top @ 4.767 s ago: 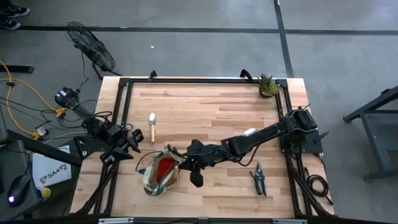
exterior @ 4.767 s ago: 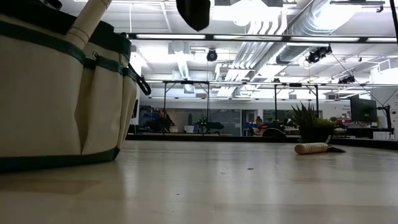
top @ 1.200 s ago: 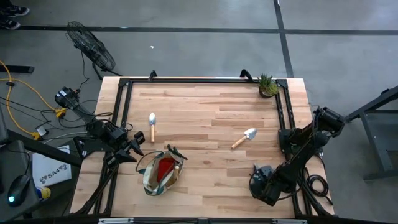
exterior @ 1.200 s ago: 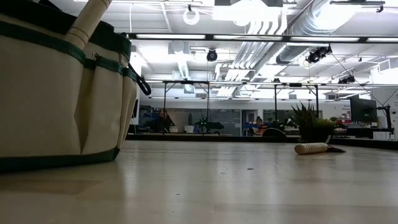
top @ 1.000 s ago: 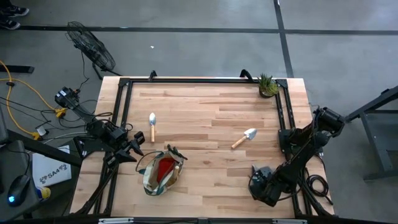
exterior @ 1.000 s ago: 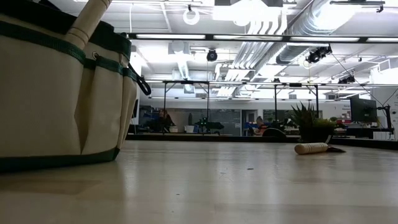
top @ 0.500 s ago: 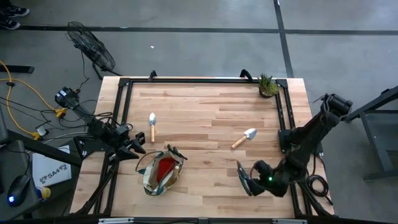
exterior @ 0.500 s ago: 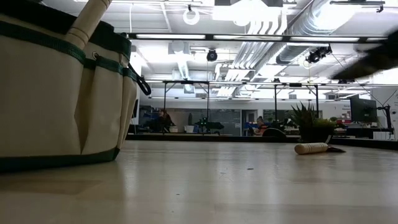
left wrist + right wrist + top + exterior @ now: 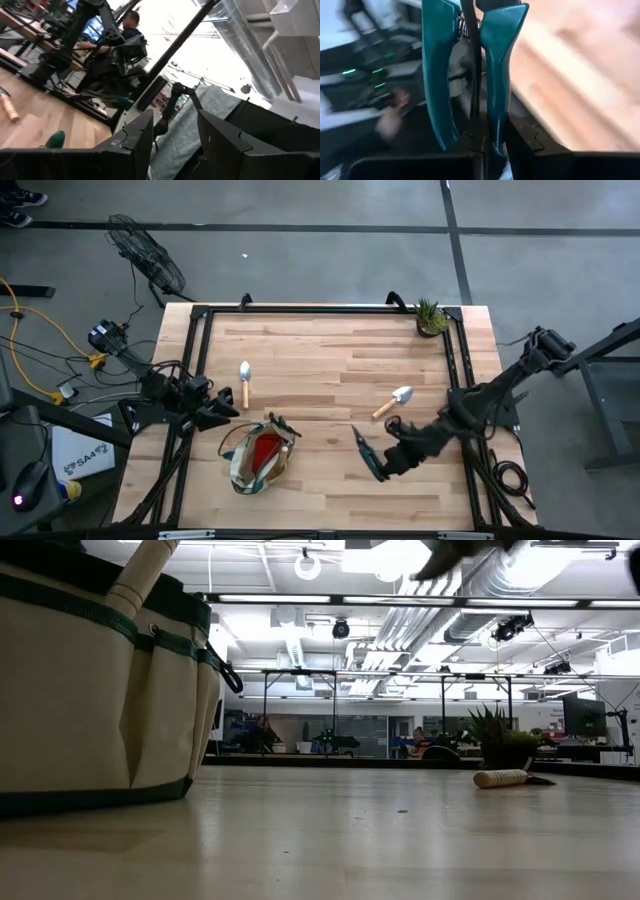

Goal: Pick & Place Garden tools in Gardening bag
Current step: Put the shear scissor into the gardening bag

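Note:
The beige gardening bag [image 9: 243, 468] with green trim stands near the table's near edge, left of centre, and fills the left of the low view [image 9: 100, 690]; a red cloth [image 9: 263, 450] lies inside. Two wooden-handled trowels lie flat on the table, one [image 9: 245, 381] far-left of the bag, one [image 9: 392, 402] right of centre. My right gripper [image 9: 385, 461] hangs above the table to the right of the bag, shut on a green-handled pruner [image 9: 363, 450]. My left gripper [image 9: 220, 416] waits open beside the bag's left side, its fingers [image 9: 140, 137] bare. My right gripper pinches one of the pruner's two green handles [image 9: 495, 132] between its fingers, near the handles' free ends. The pruner sticks out ahead of the fingers, lying along them, with its spring and blade end away from the gripper. It is lifted clear of the table and points toward the table's far left.
A small potted plant [image 9: 430, 317] stands at the far right corner. A black frame rail [image 9: 320, 309] runs around the table's edges. Bare wood lies between the bag and the right-hand trowel. A person sits in the room beyond the table [image 9: 131, 22].
My right gripper has risen from the table's near right corner and swung toward the bag, tipping up from pointing down. The pruner, which lay on the table there, has been lifted clear and carried along. My left gripper has rolled a little in place.

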You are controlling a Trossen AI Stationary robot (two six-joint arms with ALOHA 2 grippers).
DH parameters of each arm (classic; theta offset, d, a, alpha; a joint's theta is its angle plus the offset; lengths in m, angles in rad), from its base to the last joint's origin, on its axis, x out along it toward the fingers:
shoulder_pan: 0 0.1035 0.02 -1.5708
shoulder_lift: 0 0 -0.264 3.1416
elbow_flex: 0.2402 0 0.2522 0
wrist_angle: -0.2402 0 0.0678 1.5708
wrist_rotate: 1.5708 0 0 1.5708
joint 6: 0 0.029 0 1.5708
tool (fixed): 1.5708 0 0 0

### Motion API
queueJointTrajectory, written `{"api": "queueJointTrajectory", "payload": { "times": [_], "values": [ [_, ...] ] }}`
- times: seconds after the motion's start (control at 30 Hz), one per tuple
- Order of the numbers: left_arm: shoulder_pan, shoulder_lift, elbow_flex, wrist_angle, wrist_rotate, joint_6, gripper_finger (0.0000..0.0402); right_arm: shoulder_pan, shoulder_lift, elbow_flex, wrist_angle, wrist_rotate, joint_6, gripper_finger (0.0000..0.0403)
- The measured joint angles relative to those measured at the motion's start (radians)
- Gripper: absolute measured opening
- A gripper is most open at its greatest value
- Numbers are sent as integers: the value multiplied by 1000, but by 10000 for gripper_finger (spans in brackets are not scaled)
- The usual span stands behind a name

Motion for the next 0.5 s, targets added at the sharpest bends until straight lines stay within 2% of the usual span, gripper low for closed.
{"api": "queueJointTrajectory", "payload": {
  "times": [0.13, 0.23, 0.37, 0.5],
  "values": [
    [0, 15, 18, -19, -26, 30, 152, -91, 0, 0, 119, -193, -18, 31],
    [0, 47, 85, -72, -50, 106, 152, -146, 0, 0, 178, -323, 12, 31],
    [0, 128, 242, -196, -59, 265, 152, -199, 1, 0, 201, -466, 81, 31],
    [0, 265, 456, -389, -111, 424, 152, -245, 16, 0, 213, -574, 135, 31]
  ]
}}
